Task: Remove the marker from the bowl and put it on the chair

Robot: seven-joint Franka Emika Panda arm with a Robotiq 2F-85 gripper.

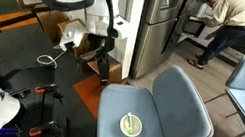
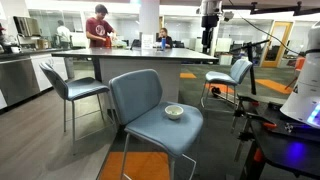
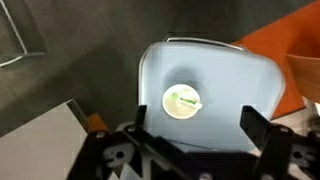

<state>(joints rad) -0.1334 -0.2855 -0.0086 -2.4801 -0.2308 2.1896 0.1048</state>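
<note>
the bowl (image 3: 183, 101) sits on the chair (image 3: 225, 70), just below the middle of the wrist view. the marker (image 3: 183, 97) lies inside it, a short green streak across the cream bottom. it leans on the rim with one end sticking out over it, and the shallow wall probably keeps so thin a pen from rolling off the padded seat.

the gripper (image 3: 195, 122) shows at the lower edge of the wrist view. its two dark fingers (image 3: 140, 128) are spread wide with nothing between them. in an exterior view the gripper (image 2: 208, 40) hangs near the top right of the frame, well above the bowl (image 2: 174, 111). that height likely suits lining up, since the wrist camera takes in the whole seat.

the next move seems to call for a descent with the jaws set across the marker's thin width, clear of the rim. bare padding lies beside the bowl for the drop.

no brand, label or writing is readable on bowl, marker or chair; all are too small.
</note>
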